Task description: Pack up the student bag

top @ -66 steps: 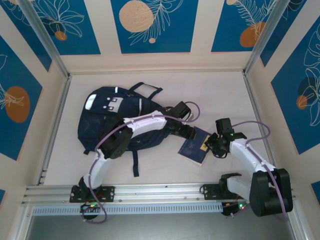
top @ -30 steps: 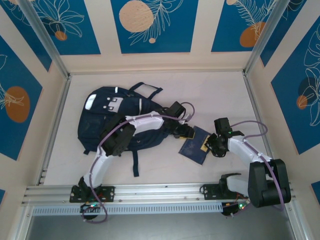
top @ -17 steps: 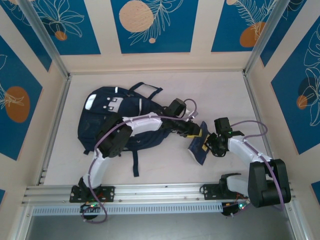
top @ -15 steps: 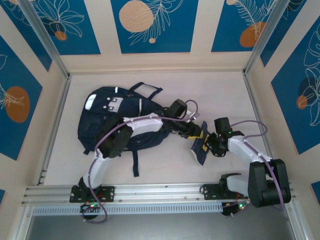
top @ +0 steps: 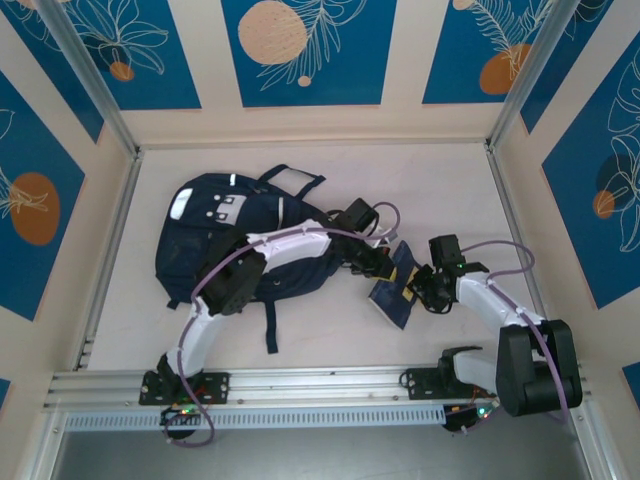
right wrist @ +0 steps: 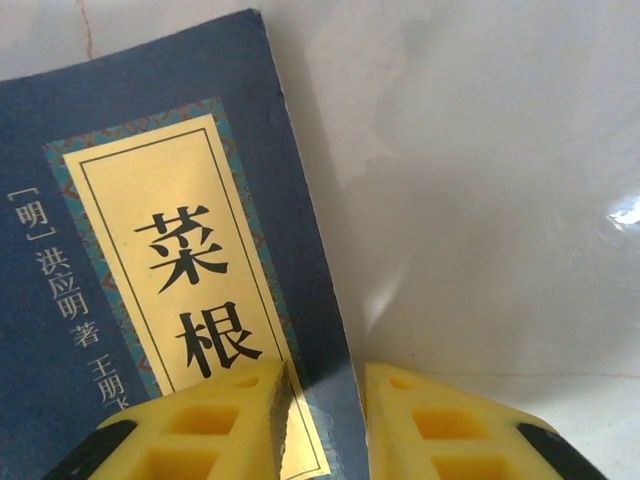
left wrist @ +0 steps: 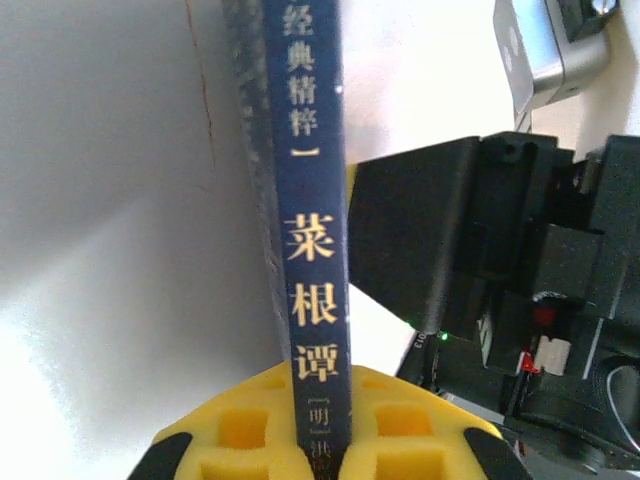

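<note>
Your dark navy fabric student bag [top: 197, 250], white-striped with a light grey patch, lies flat on the pale bench [top: 450, 190], left of centre. Its long axis runs left to right and its straps trail nearward. Your left claw [left wrist: 325, 440] pinches a navy, gold-lettered book [left wrist: 312, 250] by its spine. Your right claw [right wrist: 322, 410] stands parted at the book's edge.

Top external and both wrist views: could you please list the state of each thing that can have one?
student bag: lying flat on the table; whether its zip is open cannot be told.
book: closed, outside the bag, gripped at its spine.
left gripper: shut on the book's spine.
right gripper: open, fingers either side of the cover's edge, with a gap showing.
</note>
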